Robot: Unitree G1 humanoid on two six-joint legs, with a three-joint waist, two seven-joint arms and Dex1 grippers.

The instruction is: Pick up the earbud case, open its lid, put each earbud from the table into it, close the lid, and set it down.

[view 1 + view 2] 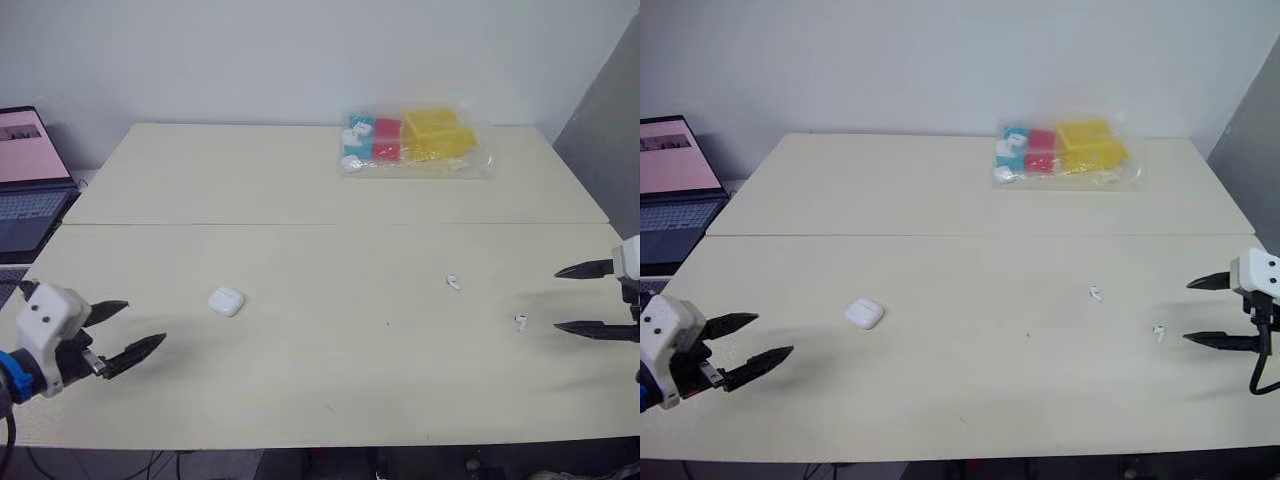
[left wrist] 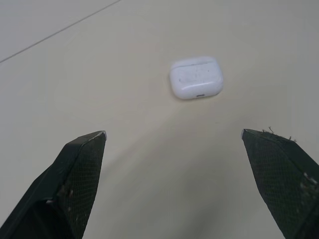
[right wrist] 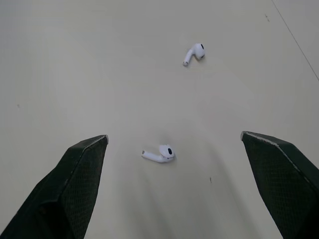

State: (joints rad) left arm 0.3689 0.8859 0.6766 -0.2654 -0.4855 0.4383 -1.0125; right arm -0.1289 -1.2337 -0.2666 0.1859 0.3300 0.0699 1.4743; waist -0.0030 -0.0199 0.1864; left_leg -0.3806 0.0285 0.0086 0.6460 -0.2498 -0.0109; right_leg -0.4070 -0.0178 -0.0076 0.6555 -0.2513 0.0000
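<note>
A white earbud case [image 1: 227,301] lies shut on the cream table, left of centre; it also lies ahead of the fingers in the left wrist view [image 2: 196,77]. My left gripper [image 1: 137,328] hovers open to the case's left, a short way off. Two white earbuds lie on the right part of the table: one [image 1: 453,282] nearer the middle, one [image 1: 520,321] close to my right gripper [image 1: 583,298]. That gripper is open, with the nearer earbud [image 3: 159,154] just ahead of its fingers and the farther earbud [image 3: 194,53] beyond.
A clear bag of blue, red and yellow blocks [image 1: 412,140] lies at the table's far side. An open laptop [image 1: 25,180] stands off the left edge. A seam [image 1: 330,224] crosses the table between its two boards.
</note>
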